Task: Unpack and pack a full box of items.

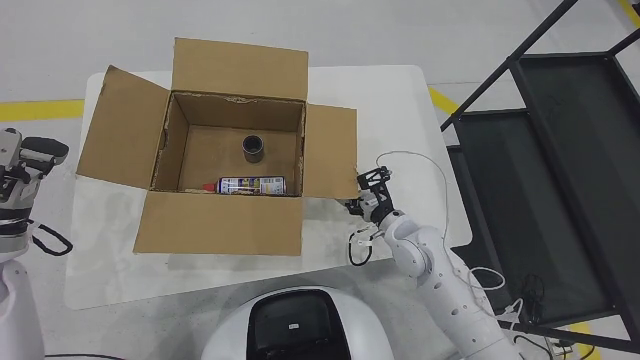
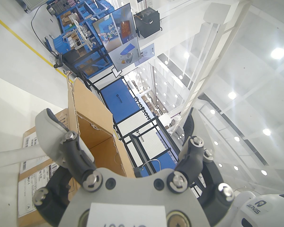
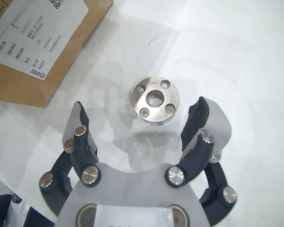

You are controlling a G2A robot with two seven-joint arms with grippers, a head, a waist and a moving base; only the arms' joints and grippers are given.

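An open cardboard box [image 1: 236, 160] stands on the white table [image 1: 400, 100] with its flaps spread. Inside it stand a small dark cylinder [image 1: 253, 147] and a tube [image 1: 252, 186] lying along the near wall. Beside the box's right side, a round steel flange [image 3: 155, 100] with a centre bore and four holes lies flat on the table. My right gripper [image 3: 140, 109] hovers just above it, open, one finger on each side, not touching; from above this gripper [image 1: 370, 202] sits by the box's right flap. My left gripper [image 2: 119, 121] is open and empty, off the table's left edge [image 1: 30, 155].
A dark metal rack [image 1: 550, 160] stands to the right of the table. A thin white cable [image 1: 420, 160] loops over the table near the right arm. The box's corner with a printed label [image 3: 37, 36] lies close to the right gripper.
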